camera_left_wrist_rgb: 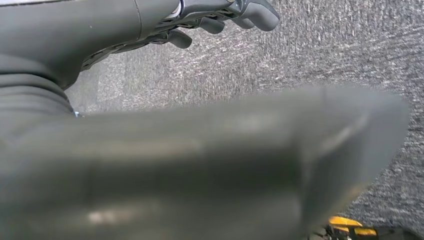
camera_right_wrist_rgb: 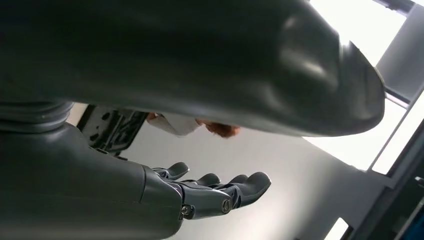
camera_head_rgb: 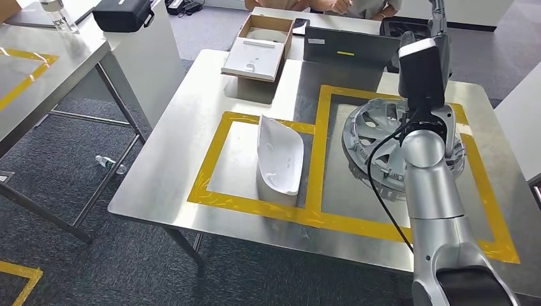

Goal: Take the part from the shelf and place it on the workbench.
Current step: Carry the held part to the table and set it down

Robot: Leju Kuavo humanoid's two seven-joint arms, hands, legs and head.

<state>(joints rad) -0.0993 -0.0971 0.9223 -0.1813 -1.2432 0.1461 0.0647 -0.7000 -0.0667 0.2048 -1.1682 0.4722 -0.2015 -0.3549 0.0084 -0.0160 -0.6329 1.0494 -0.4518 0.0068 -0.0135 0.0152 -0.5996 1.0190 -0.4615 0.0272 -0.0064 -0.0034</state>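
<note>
A round grey ribbed part [camera_head_rgb: 373,143] lies flat on the steel workbench [camera_head_rgb: 191,127], inside the right yellow-taped rectangle. A white curved shell part [camera_head_rgb: 279,155] lies in the left taped rectangle. My right arm rises over the round part, its hand [camera_head_rgb: 437,18] lifted high above the table's far side. In the right wrist view that hand [camera_right_wrist_rgb: 200,195] has its fingers [camera_right_wrist_rgb: 247,185] stretched out and holds nothing. My left hand [camera_left_wrist_rgb: 150,22] hangs over grey carpet, fingers [camera_left_wrist_rgb: 250,12] loosely apart and holding nothing.
A cardboard box [camera_head_rgb: 258,44] with white pieces and a dark case [camera_head_rgb: 351,46] stand at the bench's far edge. A person [camera_head_rgb: 319,5] is behind them. Another steel table [camera_head_rgb: 38,70] stands to the left, a bottle [camera_head_rgb: 110,164] on the floor between.
</note>
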